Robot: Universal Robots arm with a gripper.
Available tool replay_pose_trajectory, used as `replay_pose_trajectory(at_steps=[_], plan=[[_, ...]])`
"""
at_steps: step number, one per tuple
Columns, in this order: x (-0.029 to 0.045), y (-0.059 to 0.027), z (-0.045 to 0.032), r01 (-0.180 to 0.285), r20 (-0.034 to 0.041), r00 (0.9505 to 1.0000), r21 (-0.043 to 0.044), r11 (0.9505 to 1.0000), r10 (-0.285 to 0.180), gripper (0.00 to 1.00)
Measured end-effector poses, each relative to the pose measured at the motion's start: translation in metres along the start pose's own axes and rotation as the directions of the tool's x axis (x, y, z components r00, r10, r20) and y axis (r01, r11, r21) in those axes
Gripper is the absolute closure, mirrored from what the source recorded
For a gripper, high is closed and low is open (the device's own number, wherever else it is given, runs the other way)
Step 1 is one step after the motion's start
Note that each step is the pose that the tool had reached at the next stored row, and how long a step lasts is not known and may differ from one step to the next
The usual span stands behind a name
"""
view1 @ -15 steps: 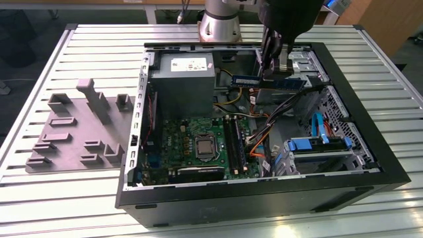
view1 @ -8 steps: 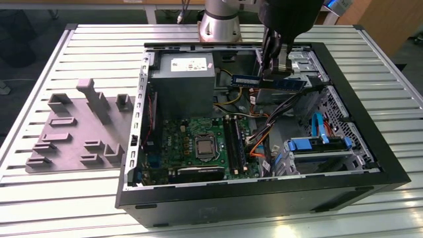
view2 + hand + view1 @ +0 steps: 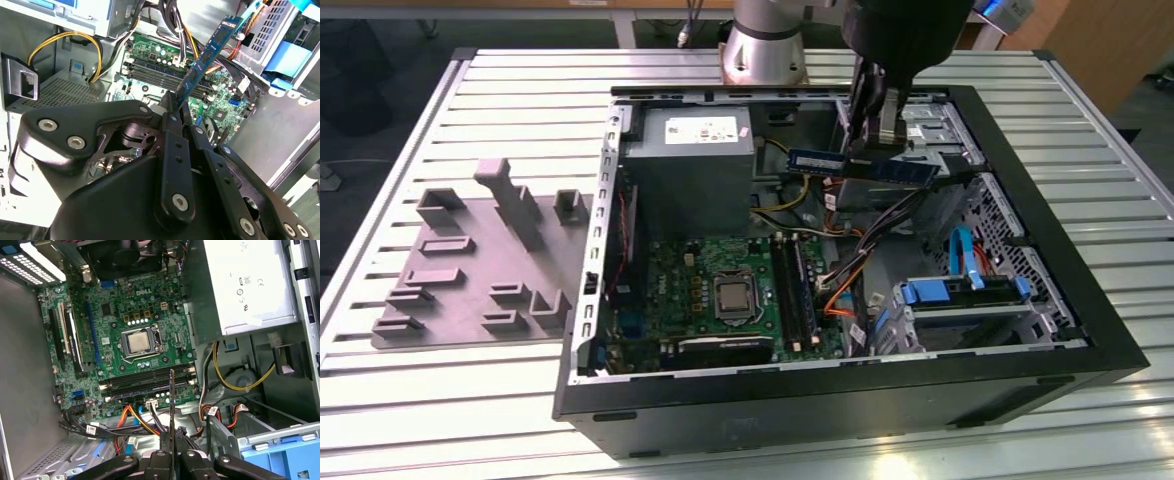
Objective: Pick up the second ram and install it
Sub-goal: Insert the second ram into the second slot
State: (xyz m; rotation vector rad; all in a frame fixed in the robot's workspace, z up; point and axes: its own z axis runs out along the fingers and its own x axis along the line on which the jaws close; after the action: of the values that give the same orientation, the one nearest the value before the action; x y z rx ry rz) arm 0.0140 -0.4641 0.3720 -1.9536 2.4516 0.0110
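In the exterior view the arm's upper part runs out of the picture, and its dark end effector (image 3: 878, 140) hangs over the far side of the open computer case (image 3: 1067, 300), closed on the second ram (image 3: 865, 165), a blue-green strip held level in the air above the case's interior, well apart from the motherboard (image 3: 707, 290) beneath. The end effector's body hides the middle of the strip, so only its two ends show clearly. Bundled cables (image 3: 881, 240) cross between the strip and the black memory slots (image 3: 790, 290); the grey power supply (image 3: 687, 150) stands towards the exterior view's left, blue drive brackets (image 3: 961, 292) towards its right, and a grey fixture block (image 3: 474, 265) lies on the slatted bench (image 3: 400, 400) beside the case. In the second wrist view the black finger links (image 3: 172, 150) take up much of the foreground and cover the gripped end of the ram, whose free end (image 3: 210, 52) slants out over the motherboard and slots (image 3: 160, 75); yellow wires (image 3: 65, 37) loop nearby. In the first wrist view the ram (image 3: 171, 405) is seen edge-on as a thin line rising from between the closed fingers (image 3: 187, 465), crossing the memory slots (image 3: 145, 380) in the picture, with the processor socket (image 3: 137, 342) beyond and orange and yellow cables (image 3: 140, 420) close around it.
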Motion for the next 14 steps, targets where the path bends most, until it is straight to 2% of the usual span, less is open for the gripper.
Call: replay_pose_trajectory(at_steps=[9,12,14], plan=[[0.0,0.0,0.0001,-0.067,-0.0002,0.9977,0.0007,0.9977,0.067,0.86],[0.0,0.0,0.0001,-0.094,-0.0003,0.9956,0.001,0.9956,0.094,0.86],[0.0,0.0,0.0002,-0.13,-0.0005,0.9915,0.0015,0.9915,0.13,0.86]])
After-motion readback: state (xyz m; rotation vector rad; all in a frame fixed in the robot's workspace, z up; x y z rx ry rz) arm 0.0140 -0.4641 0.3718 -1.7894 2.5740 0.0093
